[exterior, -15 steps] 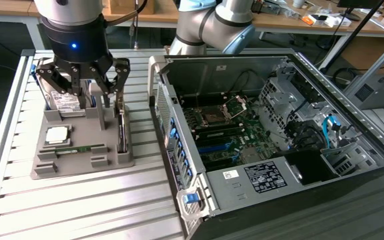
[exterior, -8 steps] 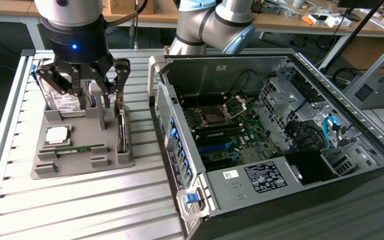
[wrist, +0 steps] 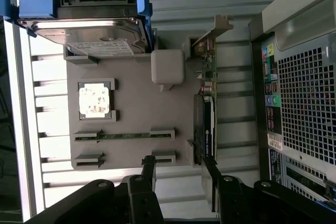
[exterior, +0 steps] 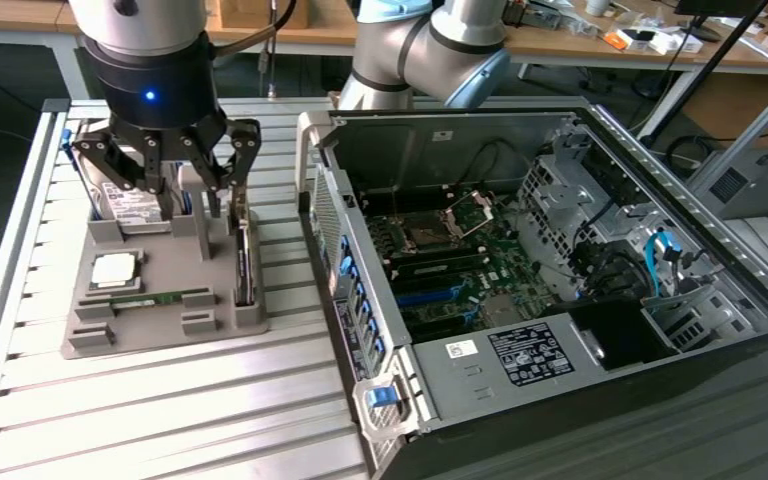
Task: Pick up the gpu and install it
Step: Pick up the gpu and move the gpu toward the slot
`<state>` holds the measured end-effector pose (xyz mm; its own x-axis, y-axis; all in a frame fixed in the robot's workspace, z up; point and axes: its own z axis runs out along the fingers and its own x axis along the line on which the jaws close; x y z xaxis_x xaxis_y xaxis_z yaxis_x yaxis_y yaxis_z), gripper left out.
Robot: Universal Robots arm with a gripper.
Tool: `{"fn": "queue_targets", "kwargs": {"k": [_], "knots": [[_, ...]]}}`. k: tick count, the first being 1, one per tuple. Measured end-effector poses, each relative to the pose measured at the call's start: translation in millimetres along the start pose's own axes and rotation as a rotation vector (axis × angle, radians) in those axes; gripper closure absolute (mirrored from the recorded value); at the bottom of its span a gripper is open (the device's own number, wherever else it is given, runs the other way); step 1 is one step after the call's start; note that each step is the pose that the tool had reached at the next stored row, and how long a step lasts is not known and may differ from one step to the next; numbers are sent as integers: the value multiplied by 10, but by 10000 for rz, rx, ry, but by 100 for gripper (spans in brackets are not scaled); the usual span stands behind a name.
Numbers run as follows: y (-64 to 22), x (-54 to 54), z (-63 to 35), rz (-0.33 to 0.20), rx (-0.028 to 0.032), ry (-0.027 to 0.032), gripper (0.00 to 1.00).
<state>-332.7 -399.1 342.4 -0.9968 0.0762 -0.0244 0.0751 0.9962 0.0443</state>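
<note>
Gpu [wrist: 206, 116] stands on its long edge in a slot along one side of a gray tray [wrist: 136, 77], the side nearest the open computer case [exterior: 558, 260]. It is a thin dark card, and its silver bracket [wrist: 216, 27] sticks out at one end.

Above the tray hang the fingers [wrist: 148, 174] of the arm [exterior: 431, 45], spread wide with nothing between them. In the wrist view one finger sits close to the end of the gpu away from the bracket, but I cannot tell whether it touches the card.

Also on the tray are a hard drive [wrist: 89, 32] in a blue frame, propped at a tilt, a square silver processor chip [wrist: 94, 100] and a slim green memory stick [wrist: 126, 136] lying in its groove. The tray rests on a slatted metal tabletop [exterior: 157, 420], just beside the case at the exterior view's right. The case lies open side up, with its motherboard [exterior: 444, 260] showing.
</note>
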Motion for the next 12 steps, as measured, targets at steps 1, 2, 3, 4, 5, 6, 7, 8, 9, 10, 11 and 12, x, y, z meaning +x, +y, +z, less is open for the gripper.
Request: {"fn": "queue_targets", "kwargs": {"k": [1, 2, 3, 4, 5, 6, 7, 8, 9, 10, 11, 12], "knots": [[0, 0, 2, 0, 0, -1, 52], [0, -1, 5, 0, 0, -1, 52], [0, -1, 9, 0, -1, 0, 52], [0, -1, 11, 0, -1, 0, 52], [-1, -2, 14, 0, -1, 0, 52], [-1, -2, 16, 0, 0, -1, 52], [-1, -2, 18, 0, 0, -1, 52], [-1, -2, 21, 0, 0, 0, 52], [-1, -2, 23, 0, 0, -1, 52], [-1, -2, 26, 0, 0, -1, 52], [-1, -3, 28, 0, 0, -1, 52], [-1, -3, 30, 0, 0, 0, 52]]}}
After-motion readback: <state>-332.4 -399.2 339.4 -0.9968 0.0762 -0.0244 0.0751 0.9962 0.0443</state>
